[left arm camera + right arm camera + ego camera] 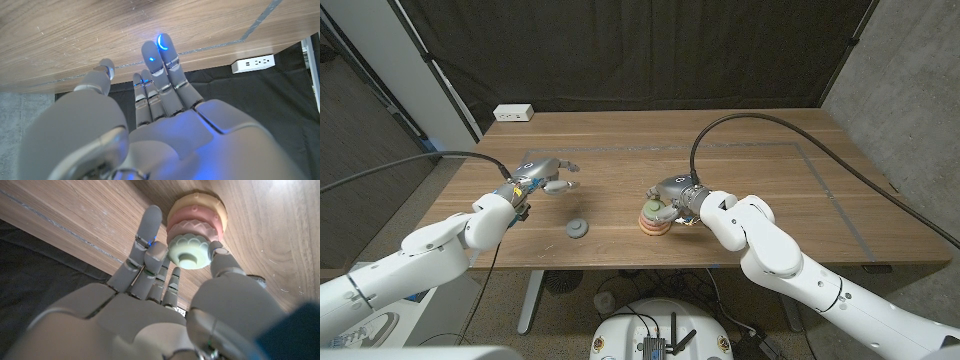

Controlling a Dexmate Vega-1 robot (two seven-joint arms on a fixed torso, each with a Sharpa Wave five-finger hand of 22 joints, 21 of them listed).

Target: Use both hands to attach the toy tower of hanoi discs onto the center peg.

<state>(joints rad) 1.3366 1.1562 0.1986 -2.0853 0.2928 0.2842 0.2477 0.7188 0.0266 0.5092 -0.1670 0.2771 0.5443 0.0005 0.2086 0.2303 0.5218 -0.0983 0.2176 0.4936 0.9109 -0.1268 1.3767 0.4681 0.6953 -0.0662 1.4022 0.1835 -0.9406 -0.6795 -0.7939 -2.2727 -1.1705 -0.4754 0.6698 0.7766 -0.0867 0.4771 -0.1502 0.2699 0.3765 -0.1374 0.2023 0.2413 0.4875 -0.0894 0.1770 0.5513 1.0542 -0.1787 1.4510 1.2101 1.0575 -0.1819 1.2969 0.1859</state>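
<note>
- Stacking is where we are: yellow disc [197,206] and two pink discs [192,226] already stacked, green disc [188,251] topmost w/ a knob of its own on top.
- Right hand [677,192] sits at that stack [653,217], near table centre. In the right wrist view its thumb [222,255] touches the green disc's rim on one side and fingers [150,235] stand close on the other – we read it as pinching the disc, though contact on the finger side is hard to confirm.
- We judge the green disc is seated or nearly so; whether it's fully down on the upper pink one, can't tell.
- Grey disc [577,228] lies flat on the table [770,150], between the two arms, apart from the stack, so likely the last piece.
- Left hand [542,177] hovers over the table just beyond the grey disc, not touching it; fingers out straight, side by side, thumb apart, holding nothing.
- Next move, as we see it: right hand lets go w/o tipping the stack, left hand comes back to the grey disc, lifts it by the rim, lines it up over the green disc's knob.
</note>
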